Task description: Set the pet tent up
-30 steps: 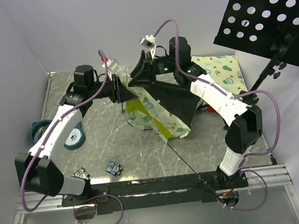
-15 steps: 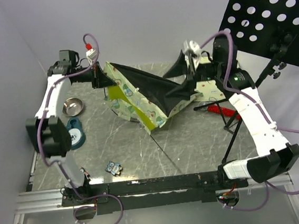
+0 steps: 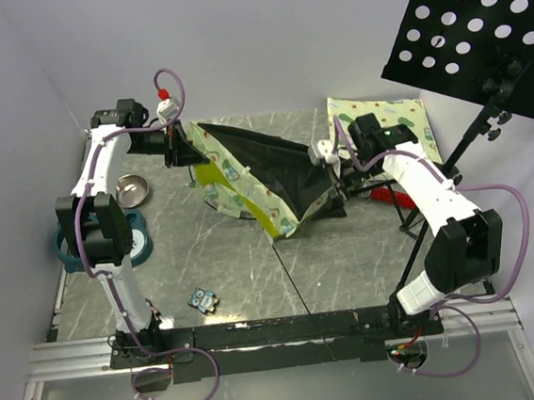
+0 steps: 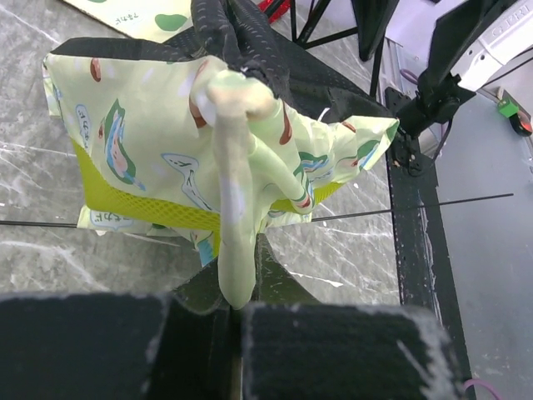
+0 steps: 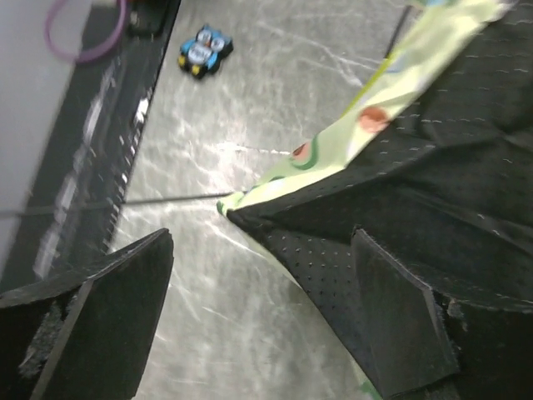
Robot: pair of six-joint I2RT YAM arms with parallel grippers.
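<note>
Pet tent: crumpled at the bench's far middle.
Left end effector: clamped on its fabric loop.
Right end effector: apart beside the black base, empty.
Risk: you hold one loop only; tent may swing or slip.

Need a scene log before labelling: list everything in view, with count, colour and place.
pet tent: one, cream-green print, lime panels, black base; table centre
printed mat: one, cream-green; far right
steel bowl: one, silver; far left
teal dish: one; left, beside the left arm
small toy: one, blue-black; near edge
perforated panel: one, black; on a stand, upper right
left gripper: shut on the tent's fabric
right gripper: open, at the tent's black base
</note>
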